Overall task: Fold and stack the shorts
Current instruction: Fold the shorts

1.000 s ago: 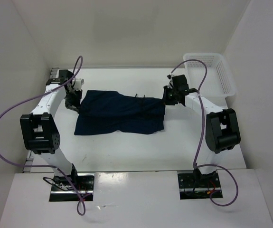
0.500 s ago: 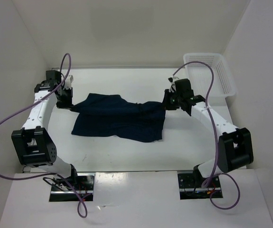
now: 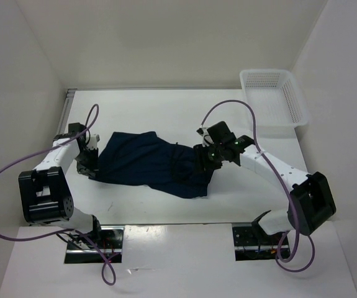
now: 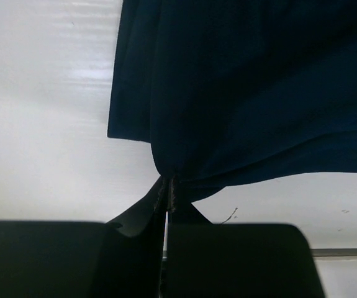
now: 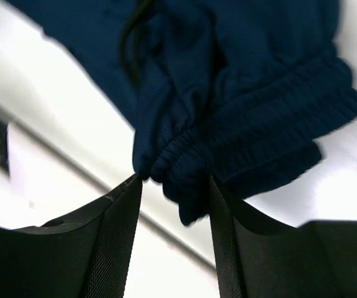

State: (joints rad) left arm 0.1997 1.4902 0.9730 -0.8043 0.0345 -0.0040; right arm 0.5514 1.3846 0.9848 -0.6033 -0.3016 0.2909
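Holding the shorts [image 3: 150, 162] by one end with the left arm; the right arm is letting go of the other end. The cloth is dark navy and wrinkled, spread between the grippers across the middle of the white table [image 3: 166, 105]. It slants from the left side toward the near right.

Left gripper [image 4: 167, 189]: jaws closed tight on a small pinch of fabric at the shorts' left end. In the left wrist view the two fingers [image 4: 142, 210] meet with only a thin fold of cloth between them. The fabric fans out from that pinch. Bare table shows beside and below the cloth.

Right gripper [image 5: 175, 186]: jaws partly apart, opening around a thick bunch of the elastic waistband [image 5: 271, 124]. The gathered band hangs loose between the ribbed pads [image 5: 117, 236]. The thin dark drawstring [image 5: 128, 34] curls on the cloth just beyond the bunch.

Top view: left gripper sits near the table's left edge and right gripper near the table's centre, over the shorts' right end. One corner of cloth droops toward the near edge below the right gripper. How much of the fabric rests on the table and how much is lifted, I cannot tell.

White plastic mesh basket [image 3: 274, 99] sits at the far right corner, well apart from the shorts.
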